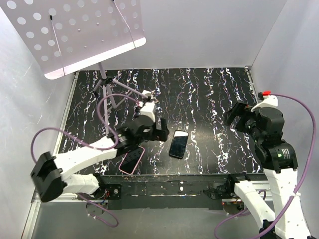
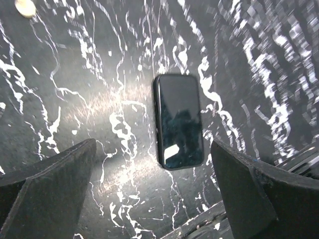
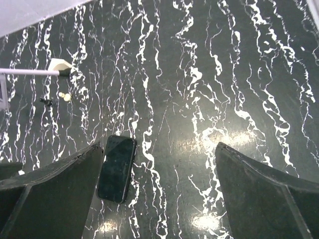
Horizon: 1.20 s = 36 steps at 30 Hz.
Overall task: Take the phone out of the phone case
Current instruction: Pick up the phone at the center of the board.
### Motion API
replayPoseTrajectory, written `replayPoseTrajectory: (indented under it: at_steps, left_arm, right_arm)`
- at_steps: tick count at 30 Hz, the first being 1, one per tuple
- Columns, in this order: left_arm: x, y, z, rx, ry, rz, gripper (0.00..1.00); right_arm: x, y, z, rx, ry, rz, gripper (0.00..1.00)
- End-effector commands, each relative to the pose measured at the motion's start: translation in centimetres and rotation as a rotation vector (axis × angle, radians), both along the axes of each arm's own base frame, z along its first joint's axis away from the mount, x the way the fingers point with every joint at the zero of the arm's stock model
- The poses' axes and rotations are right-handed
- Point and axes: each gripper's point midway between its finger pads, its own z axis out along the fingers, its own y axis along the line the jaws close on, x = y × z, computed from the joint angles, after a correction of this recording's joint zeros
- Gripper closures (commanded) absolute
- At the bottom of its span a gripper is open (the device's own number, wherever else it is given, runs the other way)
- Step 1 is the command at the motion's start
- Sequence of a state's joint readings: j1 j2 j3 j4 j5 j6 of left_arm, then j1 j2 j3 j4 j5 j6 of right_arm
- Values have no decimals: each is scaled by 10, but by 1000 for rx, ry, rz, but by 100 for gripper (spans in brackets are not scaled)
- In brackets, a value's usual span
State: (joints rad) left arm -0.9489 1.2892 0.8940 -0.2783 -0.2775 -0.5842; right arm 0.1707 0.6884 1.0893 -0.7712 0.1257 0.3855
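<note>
Reaching from its base at the near left, the left arm (image 1: 89, 157) stretches low and diagonally toward the middle of the counter (image 1: 209, 99), its wrist turned down. The left pincer (image 1: 163, 130) sits just left of and slightly beyond the phone (image 1: 178, 144). Its jaws are spread wide, with nothing between them. In the left wrist view both dark fingers (image 2: 50, 184) frame the bottom corners, and the phone lies between and beyond their tips, untouched. Phone: black and glossy, screen up, flat on the black white-veined counter near its near edge, about centre, its long side running near to far with a slight tilt. Phone case (image 1: 131, 160): pink-rimmed with a dark interior, flat on the counter at the near edge. It lies left of the phone and apart from it, partly covered by the left forearm; the phone is out of it. Right arm (image 1: 271, 144): standing upright at the right side, elbow high, wrist bent toward the centre. Right pincer (image 1: 233, 113): held above the counter, well apart from the phone. Its jaws are also spread wide and empty, and the right wrist view shows bare counter between the two fingers (image 3: 264, 194), with the phone just beside the left one. A white perforated panel (image 1: 75, 30) on a thin stand (image 1: 106, 87) occupies the far left corner, and purple cables (image 1: 304, 119) loop along both arms.
</note>
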Motion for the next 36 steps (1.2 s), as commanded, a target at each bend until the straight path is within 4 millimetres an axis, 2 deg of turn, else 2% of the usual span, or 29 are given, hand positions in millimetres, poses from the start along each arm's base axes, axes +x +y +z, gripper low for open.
replayPoseTrajectory:
  at_steps: [1,3,7,16,22,26,36]
  left_arm:
    - [12,12,64,-200,-230,69,0]
    - [11,12,67,-196,-228,60,0]
    - [7,2,43,-91,-88,45,0]
    - [-1,-37,2,-35,140,-24,1]
    - [-12,-58,-38,39,321,-69,0]
    - [-16,-57,-70,132,413,-57,0]
    - [-23,-73,-90,234,412,-103,1]
  right_arm:
    - [-5,-13,22,-5,-119,-65,0]
    - [-9,-12,30,4,-148,-58,0]
    - [-14,-13,39,9,-173,-54,0]
    - [-21,-14,32,57,-122,-92,0]
    - [-23,-10,24,38,-66,-57,0]
    - [-23,-5,18,38,-53,-28,0]
    - [-20,1,6,52,-42,0,0]
